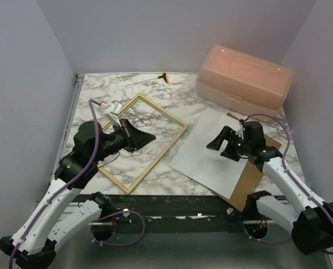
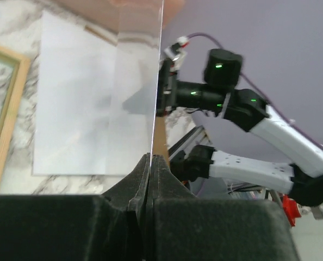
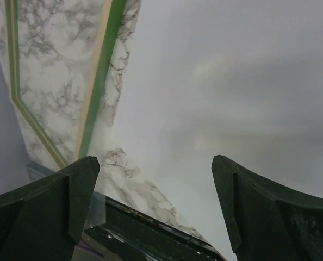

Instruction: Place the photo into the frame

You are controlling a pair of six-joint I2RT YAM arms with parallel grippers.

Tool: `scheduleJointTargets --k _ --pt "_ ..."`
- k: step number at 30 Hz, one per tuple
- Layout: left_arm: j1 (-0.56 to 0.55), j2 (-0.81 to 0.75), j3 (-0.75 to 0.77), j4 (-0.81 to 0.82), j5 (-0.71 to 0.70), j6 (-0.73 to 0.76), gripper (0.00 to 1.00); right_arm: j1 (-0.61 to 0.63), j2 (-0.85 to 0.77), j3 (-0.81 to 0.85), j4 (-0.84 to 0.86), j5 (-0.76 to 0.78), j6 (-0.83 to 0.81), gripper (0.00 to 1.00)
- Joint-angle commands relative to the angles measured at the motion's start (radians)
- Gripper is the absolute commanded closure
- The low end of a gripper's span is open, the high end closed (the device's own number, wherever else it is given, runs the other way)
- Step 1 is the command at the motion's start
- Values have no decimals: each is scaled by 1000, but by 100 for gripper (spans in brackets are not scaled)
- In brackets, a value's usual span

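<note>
Hovering wide open over the photo [image 1: 208,165], lying white-side up beside the frame [image 1: 158,158], the right gripper [image 1: 220,144] is facing limp, light paper, probably best pinched at an edge, while the left gripper [image 2: 150,160] is clamping a clear pane [image 2: 140,81].

Noted brown panel [image 1: 246,195] only as edge strips, rest under the photo [image 1: 222,154]. Cannot name small yellow-black item [image 1: 164,76] behind the frame [image 1: 156,159]: too small. Lost top of clear pane [image 2: 142,65] past upper border of left wrist view. Lost frame's far rails beyond right wrist view's top edge.
</note>
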Motion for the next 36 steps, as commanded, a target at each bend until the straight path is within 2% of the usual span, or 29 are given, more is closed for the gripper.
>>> scheduleJointTargets --k 1,5,10,15,19,28,29,32,34,36 --pt "13 -83 -279 84 -129 -161 100 -9 -9 -56 -12 -25 16 5" --pt "25 -175 -492 120 -216 -250 100 -12 -25 -93 -7 -42 10 5" --pt "71 -266 -642 69 -332 -304 100 -13 -5 -101 17 -67 15 5" --pt "129 -309 -651 -7 -414 -276 100 -14 55 -108 56 -89 29 5" --pt "165 -246 -620 -52 -390 -227 100 -13 96 -139 112 -110 58 5" --pt "181 -59 -622 -17 -258 -169 98 -15 139 -163 251 -167 137 6" --pt "181 -43 -623 -13 -249 -158 86 -13 149 -164 260 -171 141 6" --pt "181 9 -597 -57 -258 -105 33 -14 174 -171 272 -170 149 6" --pt "181 45 -563 -118 -308 -69 19 -14 183 -178 276 -167 152 6" --pt "182 78 -533 -160 -348 -29 16 -13 189 -184 281 -162 156 6"
